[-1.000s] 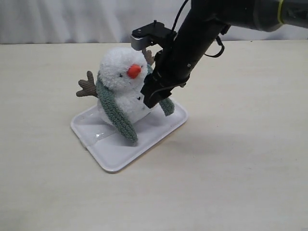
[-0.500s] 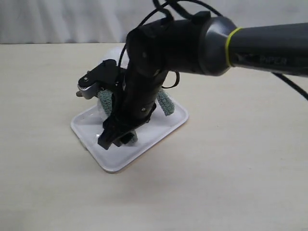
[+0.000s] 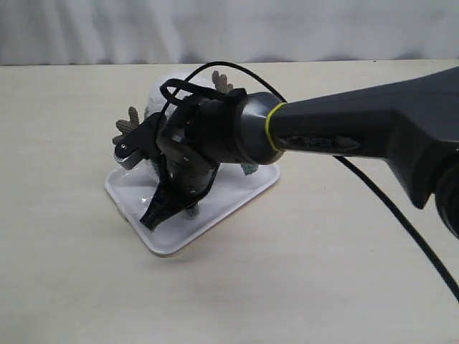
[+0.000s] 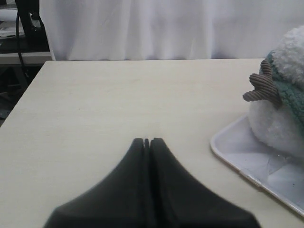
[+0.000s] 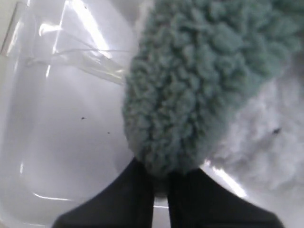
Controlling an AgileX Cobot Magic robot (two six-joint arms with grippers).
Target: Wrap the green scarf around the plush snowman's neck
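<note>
Pale wooden tabletop [image 3: 344, 287] lies open all round, the left gripper [image 4: 147, 141] closed and empty, short of the white plastic tray [image 3: 168, 249]. Over it the right gripper [image 5: 160, 190] seems pinched on the hanging end of the sage-green knit scarf [image 5: 190, 85], against the fluffy white plush snowman [image 4: 273, 128] standing there. Next: carry that end across the neck, minding the tray rim.

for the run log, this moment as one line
right end effector: shut on scarf end over tray | left end effector: shut, empty | snowman: on tray

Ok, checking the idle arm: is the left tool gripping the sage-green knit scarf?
No, the left tool is shut on nothing, over the beige tabletop.
</note>
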